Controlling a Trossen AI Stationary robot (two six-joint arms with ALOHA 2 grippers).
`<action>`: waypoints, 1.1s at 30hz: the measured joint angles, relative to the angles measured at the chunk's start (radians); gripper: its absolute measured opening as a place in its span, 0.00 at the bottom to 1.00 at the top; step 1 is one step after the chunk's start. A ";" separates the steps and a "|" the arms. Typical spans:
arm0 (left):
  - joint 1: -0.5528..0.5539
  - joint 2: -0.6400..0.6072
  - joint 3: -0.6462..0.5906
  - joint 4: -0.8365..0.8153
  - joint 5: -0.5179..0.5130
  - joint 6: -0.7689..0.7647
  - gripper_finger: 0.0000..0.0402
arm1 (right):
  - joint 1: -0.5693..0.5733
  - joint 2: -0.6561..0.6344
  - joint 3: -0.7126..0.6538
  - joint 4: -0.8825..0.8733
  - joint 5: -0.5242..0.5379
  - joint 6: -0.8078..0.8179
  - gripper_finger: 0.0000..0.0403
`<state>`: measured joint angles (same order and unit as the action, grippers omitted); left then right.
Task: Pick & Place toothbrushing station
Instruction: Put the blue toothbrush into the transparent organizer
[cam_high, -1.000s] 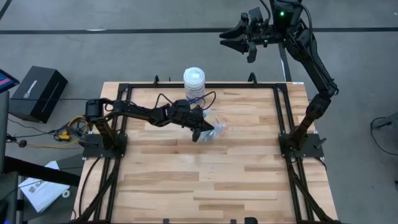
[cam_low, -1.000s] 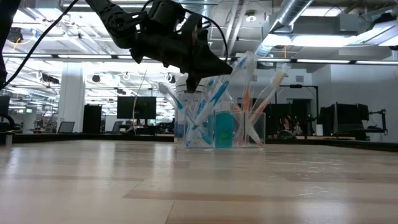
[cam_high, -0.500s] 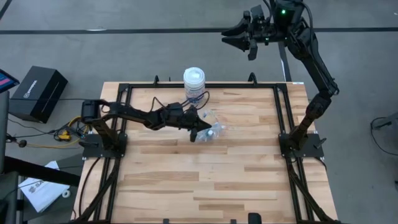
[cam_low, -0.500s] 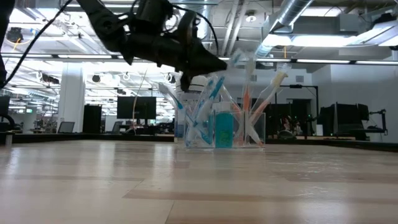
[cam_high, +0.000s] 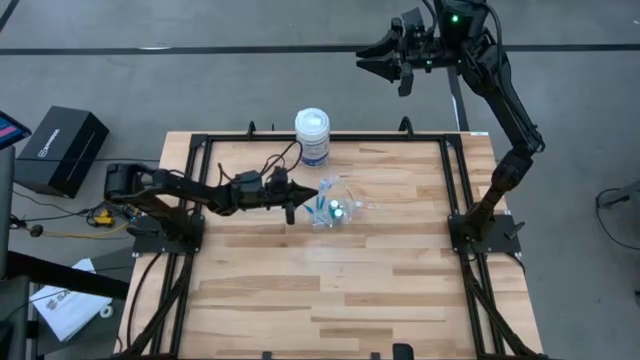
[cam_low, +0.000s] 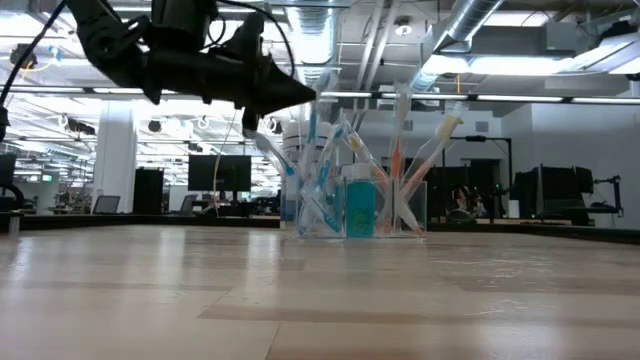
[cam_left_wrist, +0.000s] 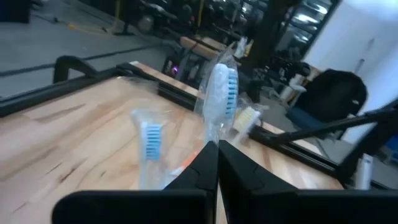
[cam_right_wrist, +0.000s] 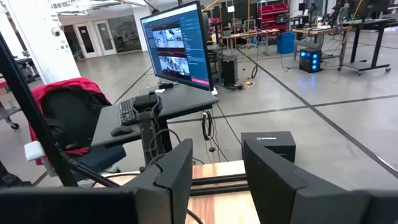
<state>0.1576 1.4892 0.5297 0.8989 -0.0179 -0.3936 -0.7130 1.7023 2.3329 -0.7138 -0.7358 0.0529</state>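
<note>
The toothbrushing station (cam_high: 334, 206) is a see-through holder (cam_low: 355, 208) standing on its base on the table, about midway from left to right and toward the far side. Blue-and-white toothbrushes (cam_low: 322, 150) lean out of it, and a teal bottle (cam_low: 360, 208) sits inside. My left gripper (cam_high: 305, 192) is shut and points level at the holder from its left. Its tips (cam_low: 305, 97) are at brush-head height, and a small gap shows to the toothbrushes (cam_left_wrist: 219, 93). My right gripper (cam_high: 385, 60) hangs open, raised high beyond the table's far edge.
A white jar with a blue label (cam_high: 312, 135) stands at the far edge, just behind the holder. A black frame (cam_high: 330, 140) runs along the table's far and side edges. Bare wood (cam_high: 340, 290) covers the near half of the table.
My left gripper, shut throughout, has drawn back from over the holder toward the table's left edge and levelled out. It now stands clear of the toothbrushes. The holder stays standing where it was. My right arm has kept still.
</note>
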 joint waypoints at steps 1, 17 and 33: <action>-0.007 0.011 -0.006 0.022 -0.010 0.000 0.00 | 0.002 0.000 0.000 0.000 0.000 0.000 0.33; -0.114 0.230 -0.016 0.262 -0.066 -0.034 0.00 | 0.006 0.005 0.000 -0.011 0.002 0.000 0.33; -0.111 0.233 -0.017 0.269 -0.057 -0.018 0.04 | 0.006 0.005 0.000 -0.015 0.002 -0.008 0.33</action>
<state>0.0463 1.7218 0.5129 1.1675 -0.0750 -0.4118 -0.7074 1.7077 2.3325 -0.7292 -0.7338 0.0452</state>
